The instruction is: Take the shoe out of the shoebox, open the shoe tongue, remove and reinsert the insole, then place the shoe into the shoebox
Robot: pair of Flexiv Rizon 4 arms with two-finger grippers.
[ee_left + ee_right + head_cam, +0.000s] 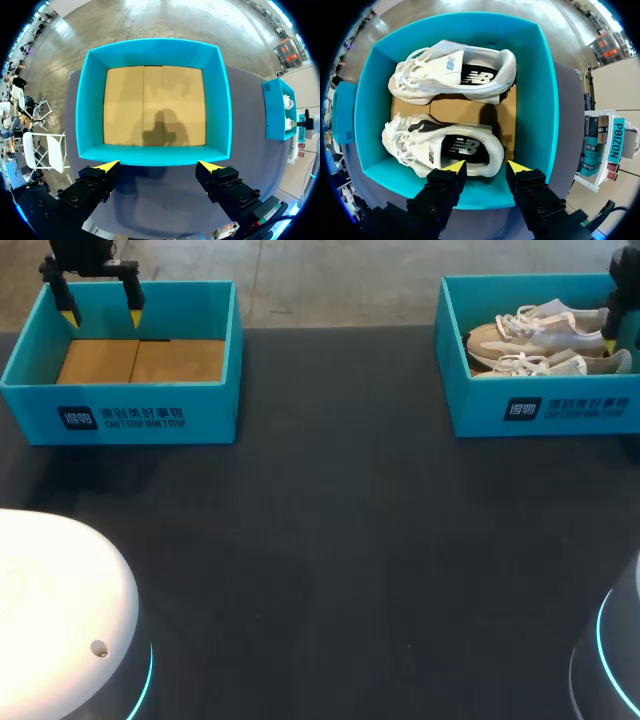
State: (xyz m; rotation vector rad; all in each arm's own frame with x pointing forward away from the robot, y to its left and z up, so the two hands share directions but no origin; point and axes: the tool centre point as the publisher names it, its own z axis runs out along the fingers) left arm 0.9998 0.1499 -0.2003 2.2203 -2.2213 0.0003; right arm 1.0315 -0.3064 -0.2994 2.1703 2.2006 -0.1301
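Two white and beige shoes [540, 345] stand on their soles in the teal shoebox [545, 410] at the far right of the table. In the right wrist view one shoe [445, 145] lies close under my right gripper [486, 167] and the other shoe [450, 75] lies further ahead in the shoebox [540, 100]. The gripper's fingers stand apart on either side of the nearer shoe's heel, with no clear contact. In the head view only part of my right gripper [612, 335] shows at the edge. My left gripper [100, 312] hangs open over the front part of the empty box.
A second teal box [120, 410] at the far left holds only its bare cardboard floor [155, 105]. My left gripper [159, 165] hangs above it. The dark tabletop [330, 520] stretches between the boxes.
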